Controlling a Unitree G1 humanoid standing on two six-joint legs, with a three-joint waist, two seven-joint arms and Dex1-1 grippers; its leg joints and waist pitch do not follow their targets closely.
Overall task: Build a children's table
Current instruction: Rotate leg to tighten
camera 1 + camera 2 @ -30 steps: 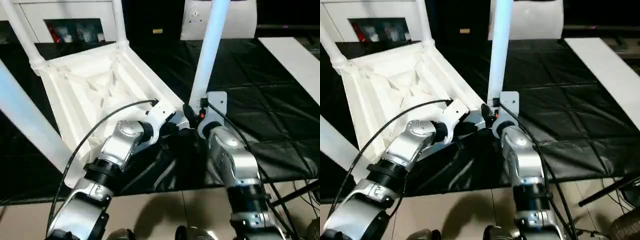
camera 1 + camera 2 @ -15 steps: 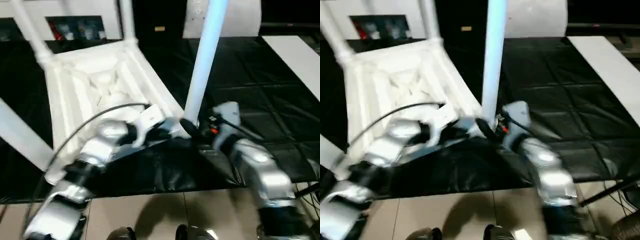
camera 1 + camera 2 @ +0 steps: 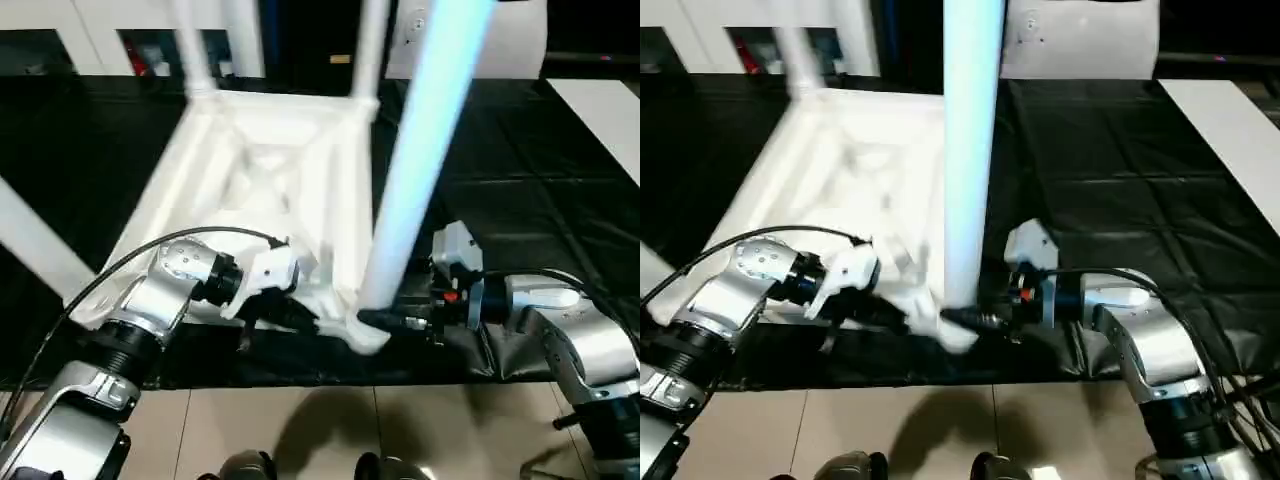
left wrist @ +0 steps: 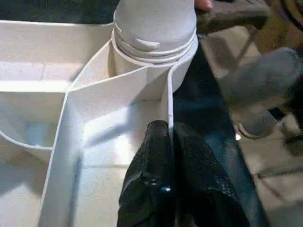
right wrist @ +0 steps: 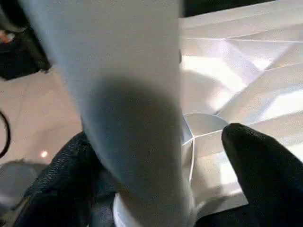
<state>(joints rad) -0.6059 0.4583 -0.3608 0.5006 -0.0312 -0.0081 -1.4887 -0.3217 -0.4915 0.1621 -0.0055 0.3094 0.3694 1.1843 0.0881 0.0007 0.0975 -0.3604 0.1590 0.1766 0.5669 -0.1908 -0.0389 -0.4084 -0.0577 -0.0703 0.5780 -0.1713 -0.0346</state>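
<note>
The children's table lies upside down on the black mat, its ribbed tabletop facing up. A leg stands in the near corner socket. Two more legs rise from the far corners, and another leg slants at the left. My left gripper is shut on the thin rim wall just beside the near socket. My right gripper comes in from the right at the base of the near leg. It is open, with one black finger on each side of the leg.
A flat white board lies on the mat at the far right. A white cabinet with glass doors stands at the back left, and a white unit at the back right. Beige floor tiles begin at the mat's near edge.
My right gripper has opened wider around the near leg, and that forearm has swung out to the right. The left gripper has kept its hold on the rim. The view has shifted and the tabletop now sits squarer to me.
</note>
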